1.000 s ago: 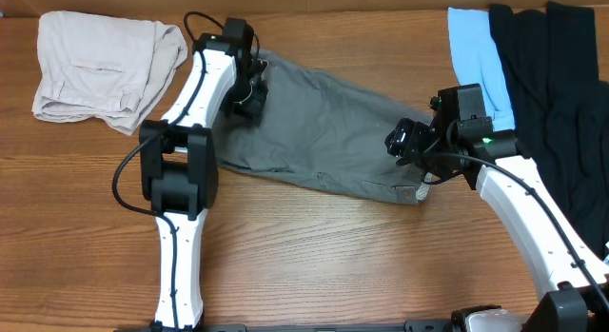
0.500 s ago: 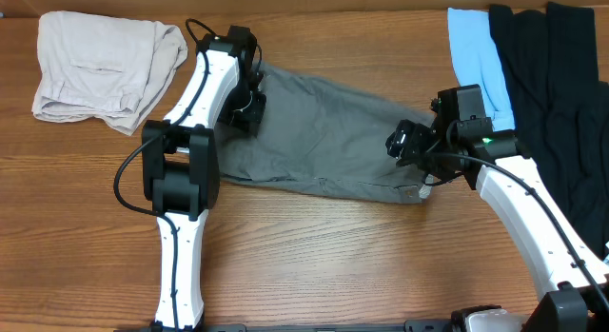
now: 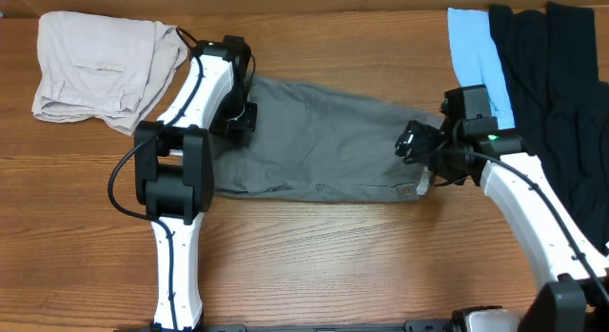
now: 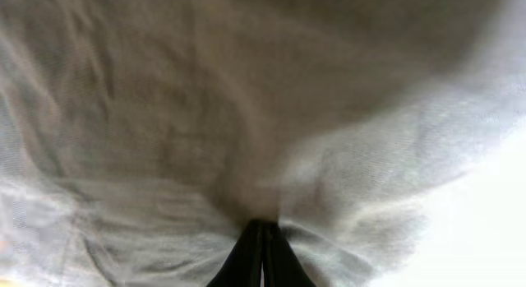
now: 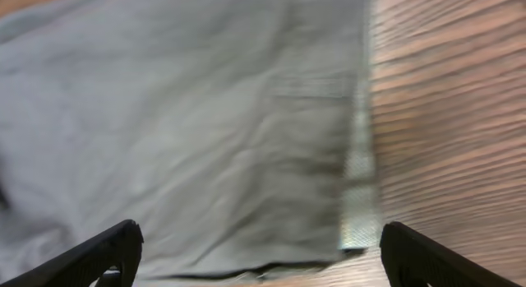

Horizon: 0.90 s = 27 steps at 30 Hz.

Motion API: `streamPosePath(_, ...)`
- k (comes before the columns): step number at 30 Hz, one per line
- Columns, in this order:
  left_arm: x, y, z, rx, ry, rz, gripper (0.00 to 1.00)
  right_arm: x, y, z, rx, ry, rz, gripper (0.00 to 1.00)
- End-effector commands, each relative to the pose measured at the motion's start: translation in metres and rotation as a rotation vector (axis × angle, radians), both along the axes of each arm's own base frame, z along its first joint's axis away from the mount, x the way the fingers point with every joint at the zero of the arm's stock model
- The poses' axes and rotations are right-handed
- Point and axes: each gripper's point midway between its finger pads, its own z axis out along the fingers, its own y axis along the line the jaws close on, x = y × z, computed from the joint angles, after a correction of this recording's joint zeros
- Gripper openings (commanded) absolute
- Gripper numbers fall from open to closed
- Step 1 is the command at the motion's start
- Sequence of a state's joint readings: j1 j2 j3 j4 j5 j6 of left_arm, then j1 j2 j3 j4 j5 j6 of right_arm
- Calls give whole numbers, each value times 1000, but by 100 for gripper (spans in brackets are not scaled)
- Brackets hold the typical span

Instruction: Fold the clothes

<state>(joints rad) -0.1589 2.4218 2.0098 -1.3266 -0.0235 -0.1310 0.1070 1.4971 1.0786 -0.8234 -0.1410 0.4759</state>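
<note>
The mid-grey shorts [image 3: 324,142] lie folded lengthwise across the middle of the table. My left gripper [image 3: 238,118] is at their left end and is shut on the grey cloth; the left wrist view [image 4: 263,238] shows the closed fingers pinching bunched fabric [image 4: 205,114]. My right gripper [image 3: 419,146] hovers at the right end, over the waistband, and is open. In the right wrist view the two fingers [image 5: 259,246] stand wide apart above the shorts [image 5: 181,122] and their paler waistband edge [image 5: 358,168], touching nothing.
Cream-beige shorts [image 3: 105,66] lie folded at the back left. A light-blue garment [image 3: 476,51] and black garments [image 3: 557,94] lie at the back right, close to my right arm. Bare wooden table [image 3: 314,256] lies in front of the shorts.
My left gripper has pulled the left end of the shorts down and leftwards, straightening them. My right gripper has moved slightly right, still over the cloth at the waistband end.
</note>
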Motion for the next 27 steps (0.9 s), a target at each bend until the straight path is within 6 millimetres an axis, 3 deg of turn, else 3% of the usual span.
streamPosePath(1, -4, 19, -4, 60, 46, 22, 4, 4, -18, -18, -32, 42, -15, 97)
streamPosePath(4, 2, 14, 20, 28, 9, -3, 5, 3, -27, -35, -34, 97, -40, 98)
streamPosePath(9, 9, 13, 49, 16, -61, -5, 44, 2, -26, -57, -15, 158, -42, 100)
streamPosePath(14, 13, 16, 64, 13, -98, -63, 62, 8, -17, -65, 29, 155, -6, 100)
streamPosePath(17, 20, 27, 64, 49, -124, -76, 70, 9, -18, -67, 26, 155, -3, 100)
streamPosePath(21, 33, 40, 64, 42, -169, -48, 76, 10, -20, -68, 10, 149, 13, 100)
streamPosePath(27, 42, 51, 63, -41, -200, -34, 75, 11, -24, -70, -17, 145, 10, 100)
